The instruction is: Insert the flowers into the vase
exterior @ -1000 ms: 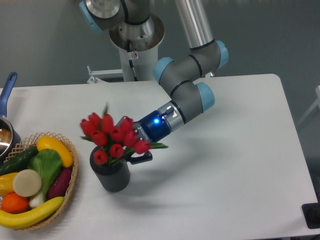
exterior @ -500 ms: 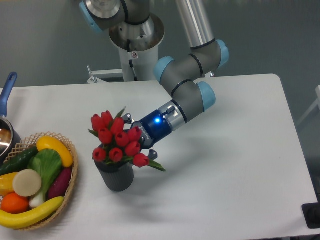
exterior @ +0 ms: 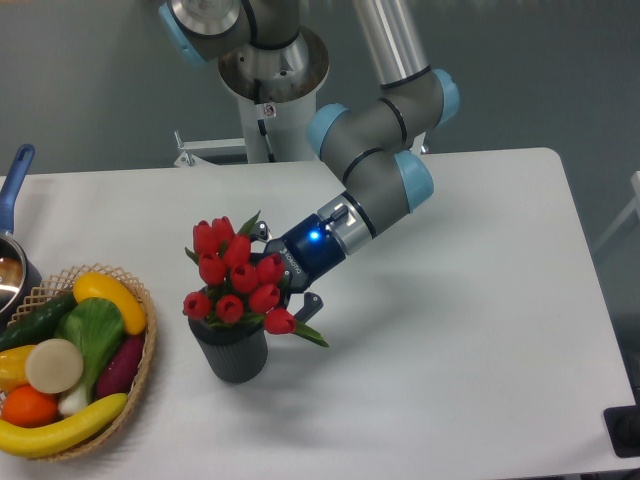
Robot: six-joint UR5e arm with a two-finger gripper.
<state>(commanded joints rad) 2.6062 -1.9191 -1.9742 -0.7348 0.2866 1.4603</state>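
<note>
The flowers (exterior: 236, 272), a bunch of red tulip buds with green leaves, stand upright with their stems down in the vase (exterior: 234, 356), a dark grey ribbed cylinder left of the table's middle. The buds spread wider than the vase mouth and hide it. My gripper (exterior: 282, 270) reaches in from the right, level with the bunch. One finger shows above the buds and one below them at the right. Its fingertips are hidden behind the flowers, and it is wide open around the bunch.
A wicker basket (exterior: 141, 368) of fruit and vegetables sits just left of the vase at the table's left edge. A pot with a blue handle (exterior: 14, 180) stands behind the basket. The robot's base (exterior: 272, 90) rises at the back.
The bunch swung from leaning left to upright over the vase. The gripper opened, then barely moved in the last half second.
</note>
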